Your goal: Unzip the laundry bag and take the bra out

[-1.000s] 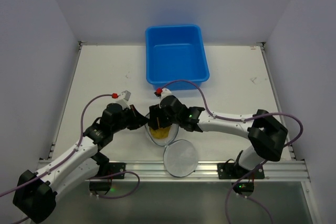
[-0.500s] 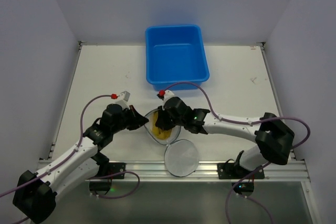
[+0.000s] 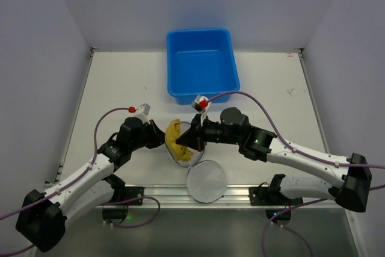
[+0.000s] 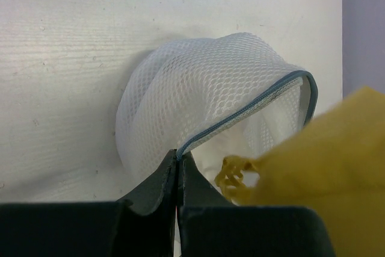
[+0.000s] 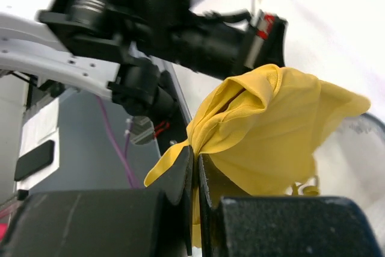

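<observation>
The left end effector [image 4: 178, 162] is clamped tight on the laundry bag [image 4: 198, 94], its two dark fingers pressed together over the grey zip line [image 4: 252, 108] at the near side of the opening. From that pinch the white mesh bulges away and rests on the table [image 4: 60, 58], with the mouth of the bag gaping toward the right of the left wrist view. The right end effector [image 5: 195, 162] is closed on a fold of the bra [image 5: 271, 124], and the mustard-yellow fabric fans out beyond the fingertips in loose creases, with a thin strap hanging below it. From above, the bra shows as a yellow bunch between the two end effectors, raised at the bag's opening, the left one just beside it on one side and the right one touching it on the other. Its lower end seems to trail down into the mouth of the bag, though the top view is too small to be sure of that. The bag's flat round end panel [image 3: 207, 180] lies on the table just beside the opening, toward the near edge. The blue tub [image 3: 174, 85] stands farther back on the table, apart from both arms.
</observation>
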Available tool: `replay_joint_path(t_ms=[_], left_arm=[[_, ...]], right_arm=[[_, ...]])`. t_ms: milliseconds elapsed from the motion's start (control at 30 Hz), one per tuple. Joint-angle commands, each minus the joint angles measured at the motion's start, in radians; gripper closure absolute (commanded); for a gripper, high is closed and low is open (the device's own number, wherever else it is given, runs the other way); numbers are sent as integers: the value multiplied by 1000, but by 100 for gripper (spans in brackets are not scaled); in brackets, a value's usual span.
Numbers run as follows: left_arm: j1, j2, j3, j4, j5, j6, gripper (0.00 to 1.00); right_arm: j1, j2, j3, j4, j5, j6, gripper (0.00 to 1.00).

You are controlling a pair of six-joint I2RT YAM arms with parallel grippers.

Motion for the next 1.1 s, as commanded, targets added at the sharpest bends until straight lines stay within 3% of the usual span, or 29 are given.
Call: replay_joint_path(t_ms=[0,167,333,600,833,933,1033,1067], left_arm=[[-5,8,39,13,-20,7,100],[-5,16,36,11,-34,-1,100],[-4,34,39,11,-35,-4,100],[-5,43,64,13,-31,-7,100],[-5,48,64,13,-19,-1,100],[-5,54,61,13,-12,2,100],[-7,62,56,14,-9,14,100],[-5,65,54,14,-11,16,100]], right_arm=[[-18,-69,17,133,-111,-65,100],[-152,-78,180,66,-61,-118,100],[-343,14,369,6,-53,-183,100],[-570,478,866,-123,-7,-346,100],[-634,966,1347,-287,96,-476,100],[-642,1128,1467,-344,127,-507,100],[-643,1201,1488,-348,150,-522,100],[-642,1229,1485,-348,154,-519,94]])
